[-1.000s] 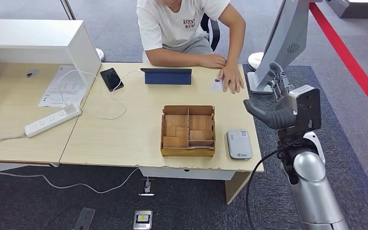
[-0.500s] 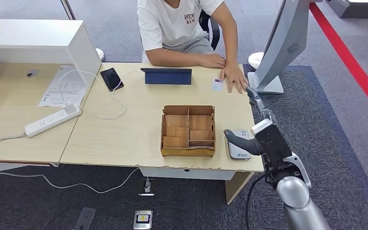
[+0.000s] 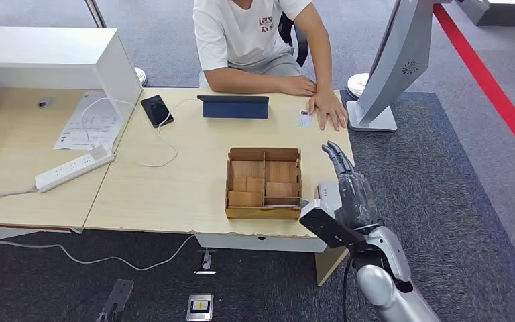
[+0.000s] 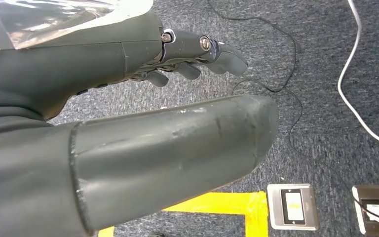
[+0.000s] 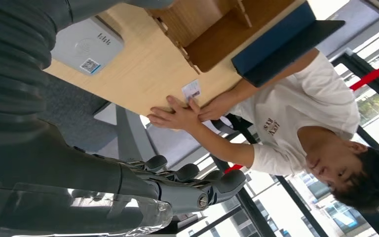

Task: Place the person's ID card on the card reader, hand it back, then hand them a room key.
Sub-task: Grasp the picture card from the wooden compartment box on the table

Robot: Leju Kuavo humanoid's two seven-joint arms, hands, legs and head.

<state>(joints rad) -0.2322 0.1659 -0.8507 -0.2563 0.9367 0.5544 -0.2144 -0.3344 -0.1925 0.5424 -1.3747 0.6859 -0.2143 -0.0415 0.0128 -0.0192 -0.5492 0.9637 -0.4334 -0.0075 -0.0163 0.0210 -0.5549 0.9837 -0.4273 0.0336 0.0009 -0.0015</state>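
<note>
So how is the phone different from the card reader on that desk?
The phone is black and slim, with a white cable running past it; the card reader is light grey, thicker, with rounded corners and a QR sticker. The phone lies at the desk's far side, the card reader at its near right corner. Both lie flat.

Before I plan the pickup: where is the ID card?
In the head view the ID card lies flat on the table's far edge, just left of the person's hand and right of the blue tablet stand.
</note>
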